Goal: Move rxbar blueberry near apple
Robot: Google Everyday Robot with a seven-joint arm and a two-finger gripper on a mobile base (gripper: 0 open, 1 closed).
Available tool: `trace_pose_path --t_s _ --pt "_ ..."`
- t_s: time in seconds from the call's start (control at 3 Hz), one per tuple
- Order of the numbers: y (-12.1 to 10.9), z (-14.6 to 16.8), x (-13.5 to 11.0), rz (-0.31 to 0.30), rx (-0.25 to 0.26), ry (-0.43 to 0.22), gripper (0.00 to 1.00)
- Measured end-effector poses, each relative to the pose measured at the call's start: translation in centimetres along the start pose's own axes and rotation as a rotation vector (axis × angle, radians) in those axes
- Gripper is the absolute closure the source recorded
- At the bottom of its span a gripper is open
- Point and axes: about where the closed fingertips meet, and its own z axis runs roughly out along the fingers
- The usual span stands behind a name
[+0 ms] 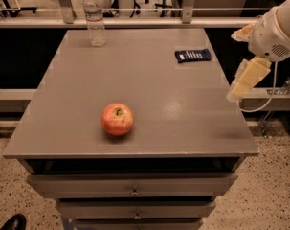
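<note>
The gripper point(238, 89) hung at the right of the frame, a cream-coloured piece slanting down and to the left from the white arm point(277, 31), its tip just at the right edge of the grey table point(149, 87). Whether it was open or closed could not be told from this angle. Nothing was seen in its hold, and it was well apart from both of the task's things; whether its tip touched the table edge was not clear. The arm was cut off by the upper right corner of the frame, and a thin pale cable point(265, 99) looped below it.

The rxbar blueberry point(193, 55) lay flat in the upper right part of the tabletop, near the far right corner: a small dark navy wrapper with pale lettering too small to read. The apple point(117, 119) sat left of centre toward the near edge, red-orange with a yellowish patch round its stem, well apart from the bar. A clear water bottle point(94, 17) stood upright at the upper left of the tabletop. Drawers point(134, 186) showed below the tabletop.
</note>
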Motion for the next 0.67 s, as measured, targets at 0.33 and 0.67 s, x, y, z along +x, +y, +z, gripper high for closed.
trace_pose_path --t_s 0.33,0.67 --pt "-3.2 2.9 -1.2 0.024 0.013 -0.092 0.0" --pt "-6.6 5.9 -2.7 0.075 0.017 -0.176 0.0"
